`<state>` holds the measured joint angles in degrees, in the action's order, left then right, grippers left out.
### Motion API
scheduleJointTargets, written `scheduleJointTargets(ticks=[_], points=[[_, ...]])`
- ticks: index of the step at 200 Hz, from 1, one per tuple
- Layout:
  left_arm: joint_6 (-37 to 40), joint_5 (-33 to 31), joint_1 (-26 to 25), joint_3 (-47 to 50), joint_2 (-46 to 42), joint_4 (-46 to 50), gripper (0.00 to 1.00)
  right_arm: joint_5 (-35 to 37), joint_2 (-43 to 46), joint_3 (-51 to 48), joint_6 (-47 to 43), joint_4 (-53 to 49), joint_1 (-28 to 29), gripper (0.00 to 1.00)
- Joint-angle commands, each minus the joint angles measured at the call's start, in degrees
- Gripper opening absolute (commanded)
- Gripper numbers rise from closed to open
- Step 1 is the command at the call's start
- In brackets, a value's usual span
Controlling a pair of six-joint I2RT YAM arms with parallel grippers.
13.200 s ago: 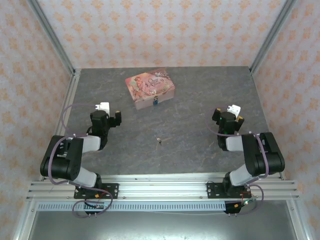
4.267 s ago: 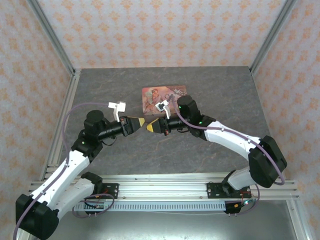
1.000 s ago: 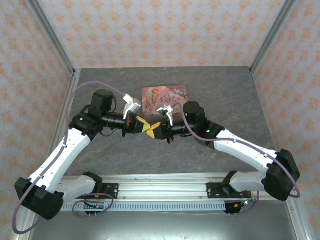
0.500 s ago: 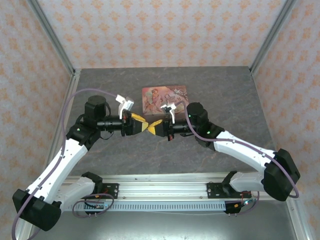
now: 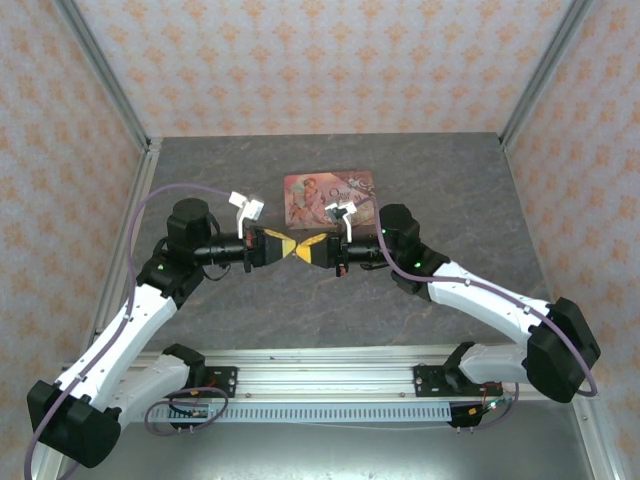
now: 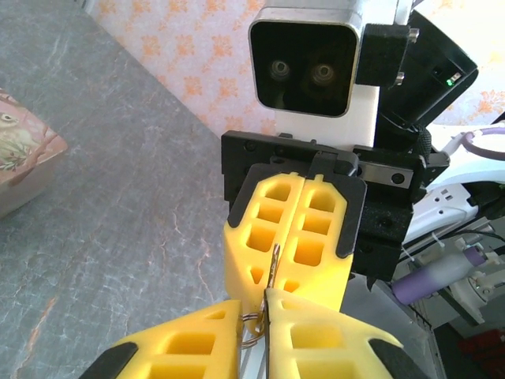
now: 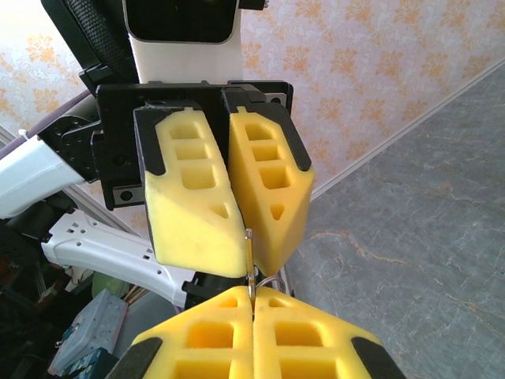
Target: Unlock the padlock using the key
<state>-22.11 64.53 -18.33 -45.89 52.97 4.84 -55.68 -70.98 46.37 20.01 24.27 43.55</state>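
Note:
The thin silvery key (image 6: pixel 272 267) stands on end between two sets of yellow fingertips that meet tip to tip above the table. My left gripper (image 6: pixel 254 309) is part open, and the key's wire ring (image 6: pixel 251 325) spans the narrow gap between those fingers. My right gripper (image 7: pixel 252 296) is shut with the key (image 7: pixel 250 260) rising from its seam. From above, the left gripper (image 5: pixel 292 245) and right gripper (image 5: pixel 307 246) touch in front of the pink tin (image 5: pixel 325 188). I cannot make out the padlock; the right wrist covers the tin's front edge.
The pink tin (image 6: pixel 20 170) lies flat just behind the meeting grippers. Grey table (image 5: pixel 440 180) spreads to both sides and toward the aluminium rail (image 5: pixel 320 380) in front. Patterned walls close off the back and sides.
Over the last second the left arm swung its gripper level, and the right gripper shifted slightly. The fingertips now sit in a straight line, tip against tip.

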Motion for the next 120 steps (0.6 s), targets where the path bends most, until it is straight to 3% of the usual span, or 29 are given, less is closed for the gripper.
scheduleJointTargets(ticks=[1, 120], points=[[-0.61, 2.0, 0.4, 0.21, -0.42, -2.65, 0.15, -0.92, 0.05, -0.26, 0.42, 3.68, -0.17, 0.0], [2.55, 4.84, -0.83, -0.17, 0.08, 0.33, 0.08, -1.45, -1.37, 0.43, 1.36, 4.29, -0.13, 0.0]])
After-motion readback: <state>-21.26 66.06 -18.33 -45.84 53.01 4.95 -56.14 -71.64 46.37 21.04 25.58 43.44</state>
